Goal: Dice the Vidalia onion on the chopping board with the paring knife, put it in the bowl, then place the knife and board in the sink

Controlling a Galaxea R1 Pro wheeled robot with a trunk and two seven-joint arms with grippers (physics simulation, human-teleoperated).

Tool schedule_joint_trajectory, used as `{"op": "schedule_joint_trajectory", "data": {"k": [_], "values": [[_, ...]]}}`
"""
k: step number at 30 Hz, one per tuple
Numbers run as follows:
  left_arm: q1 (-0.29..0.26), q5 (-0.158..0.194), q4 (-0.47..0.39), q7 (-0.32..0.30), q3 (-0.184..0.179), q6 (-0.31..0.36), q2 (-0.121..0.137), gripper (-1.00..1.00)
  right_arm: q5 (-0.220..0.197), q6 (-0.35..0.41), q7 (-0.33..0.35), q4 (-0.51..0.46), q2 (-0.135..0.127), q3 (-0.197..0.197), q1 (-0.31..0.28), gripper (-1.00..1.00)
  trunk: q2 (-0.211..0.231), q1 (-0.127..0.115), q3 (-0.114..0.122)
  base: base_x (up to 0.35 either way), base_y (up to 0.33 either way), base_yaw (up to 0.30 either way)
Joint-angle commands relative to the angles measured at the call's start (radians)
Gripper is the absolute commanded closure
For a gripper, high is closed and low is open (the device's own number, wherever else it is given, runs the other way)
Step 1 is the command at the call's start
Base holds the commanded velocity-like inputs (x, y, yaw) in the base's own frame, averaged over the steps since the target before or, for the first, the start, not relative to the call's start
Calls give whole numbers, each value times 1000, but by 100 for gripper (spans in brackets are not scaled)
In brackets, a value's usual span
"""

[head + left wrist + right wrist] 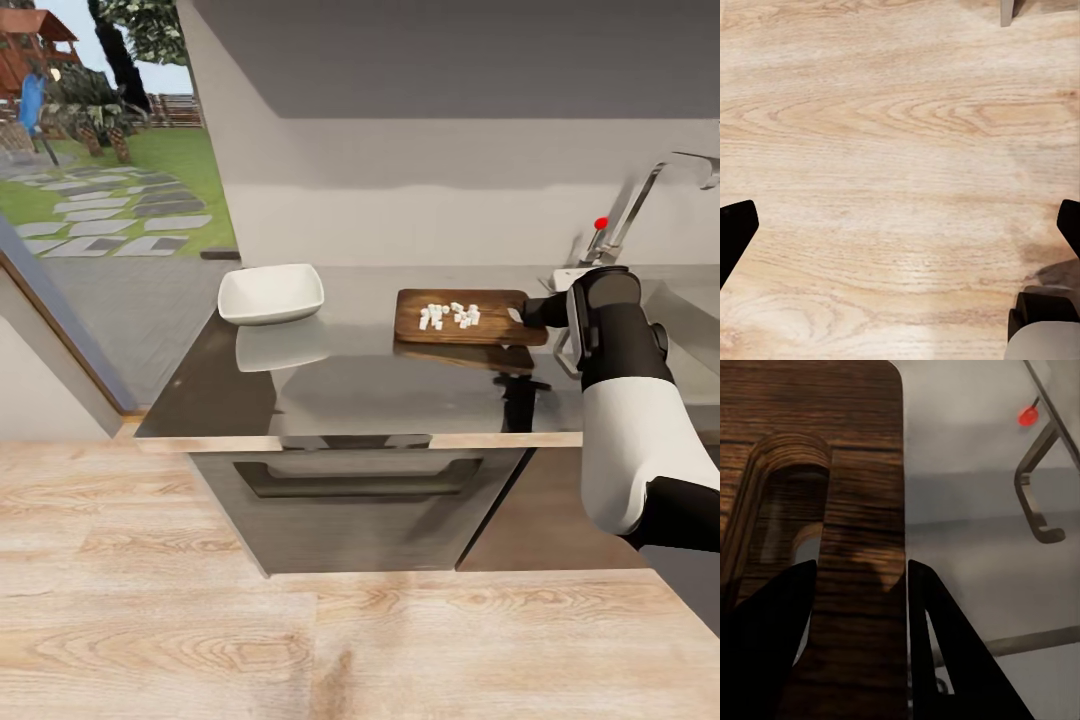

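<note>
The chopping board is held just above the countertop with white diced onion pieces heaped in its middle. My right gripper holds the board's right end. In the right wrist view my right gripper is shut on the chopping board: one finger sits in the handle slot and the other against the outer end edge. The white bowl stands to the left of the board, a short gap away. My left gripper hangs open over the wooden floor. The paring knife is out of view.
The chrome tap with its red knob rises behind my right arm, and the sink begins at the right edge. Dark cabinets sit under the countertop. A glass wall runs along the left.
</note>
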Motion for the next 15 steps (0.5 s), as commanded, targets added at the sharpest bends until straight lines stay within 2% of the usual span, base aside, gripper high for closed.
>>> {"op": "schedule_joint_trajectory", "data": {"k": [1,15], "values": [[-1,4,3,0,-3,-5,0,-100,9,3,18,-1,0,-2,-1,100,0,0,-1,0,0,0],[-1,4,3,0,-3,-5,0,-100,9,3,32,-1,0,-2,-1,100,0,0,-1,0,0,0]]}}
